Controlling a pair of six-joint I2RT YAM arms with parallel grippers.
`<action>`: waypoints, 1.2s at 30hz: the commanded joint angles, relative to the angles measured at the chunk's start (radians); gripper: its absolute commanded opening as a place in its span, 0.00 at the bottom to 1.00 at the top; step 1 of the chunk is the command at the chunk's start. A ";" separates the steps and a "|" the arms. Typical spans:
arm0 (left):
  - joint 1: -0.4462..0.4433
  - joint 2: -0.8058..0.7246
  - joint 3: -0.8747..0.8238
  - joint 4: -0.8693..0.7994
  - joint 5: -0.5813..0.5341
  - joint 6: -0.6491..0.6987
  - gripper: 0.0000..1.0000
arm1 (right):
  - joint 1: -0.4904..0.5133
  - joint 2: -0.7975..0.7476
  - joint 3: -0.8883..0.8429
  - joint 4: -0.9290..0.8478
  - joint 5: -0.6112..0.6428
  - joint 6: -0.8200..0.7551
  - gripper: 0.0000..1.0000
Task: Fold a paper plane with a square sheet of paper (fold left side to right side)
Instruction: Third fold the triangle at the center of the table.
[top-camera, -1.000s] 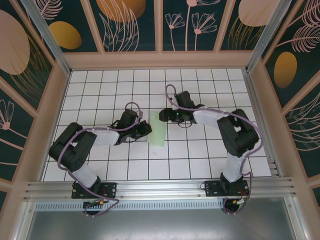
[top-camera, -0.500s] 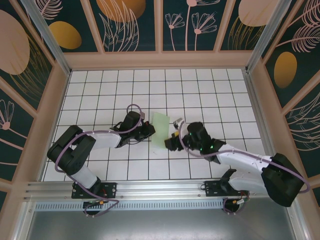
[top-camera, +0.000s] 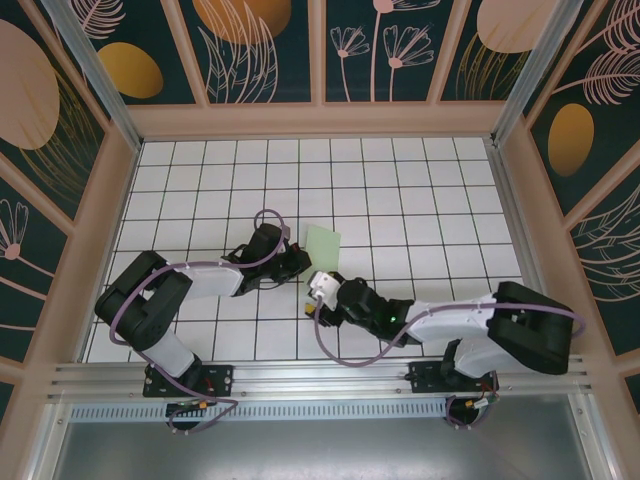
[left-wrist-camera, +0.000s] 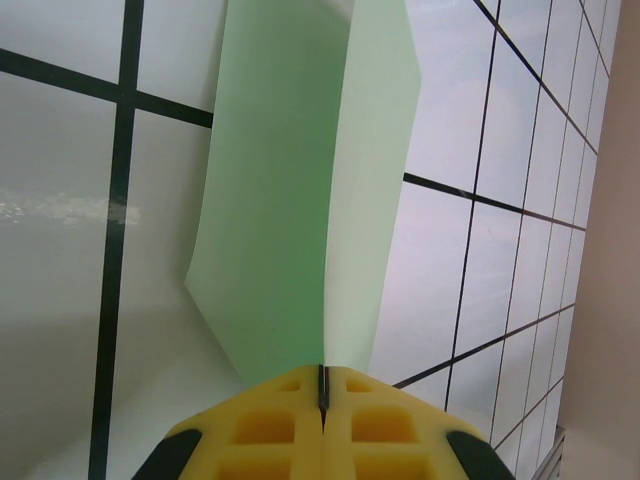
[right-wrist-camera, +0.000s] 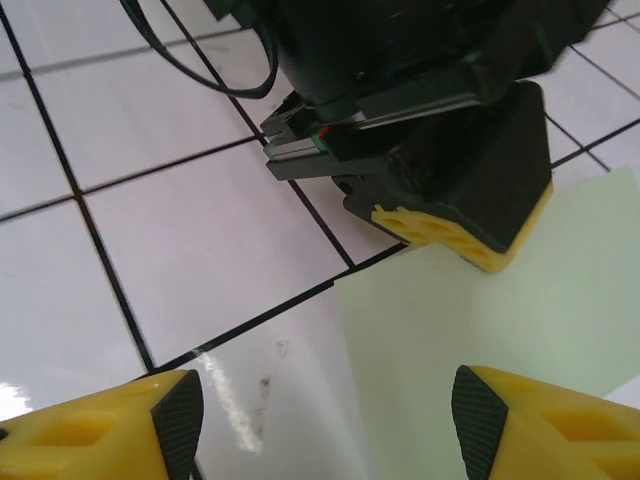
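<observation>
The square sheet of paper (top-camera: 323, 245), pale mint green, lies doubled over near the middle of the tiled table. In the left wrist view the paper (left-wrist-camera: 285, 200) stands up as two layers meeting in a sharp line. My left gripper (left-wrist-camera: 322, 385) is shut on its left edge, pinching both layers. From the left, this left gripper (top-camera: 301, 262) meets the sheet. My right gripper (top-camera: 318, 296) sits low just in front of the sheet's near end. The right gripper (right-wrist-camera: 325, 420) is open, with the paper (right-wrist-camera: 520, 330) and bare tile between its fingers (right-wrist-camera: 545, 425).
The white grid table (top-camera: 420, 190) is ringed by a wooden frame with patterned walls (top-camera: 270, 50). An aluminium rail (top-camera: 320, 375) runs along the near edge by the arm bases. The right arm stretches low across the front tiles.
The right arm swung from the far side of the paper down to its near end. The paper shifted slightly to the right, still held in the left gripper.
</observation>
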 joint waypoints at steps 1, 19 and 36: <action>-0.008 -0.014 0.023 -0.017 -0.007 -0.012 0.00 | 0.017 0.070 0.067 0.046 0.117 -0.113 0.71; -0.009 -0.015 0.023 -0.020 -0.008 -0.004 0.00 | 0.028 0.282 0.198 0.060 0.257 -0.157 0.56; -0.010 -0.006 0.029 -0.034 -0.017 0.004 0.05 | 0.021 0.244 0.216 -0.031 0.226 -0.128 0.01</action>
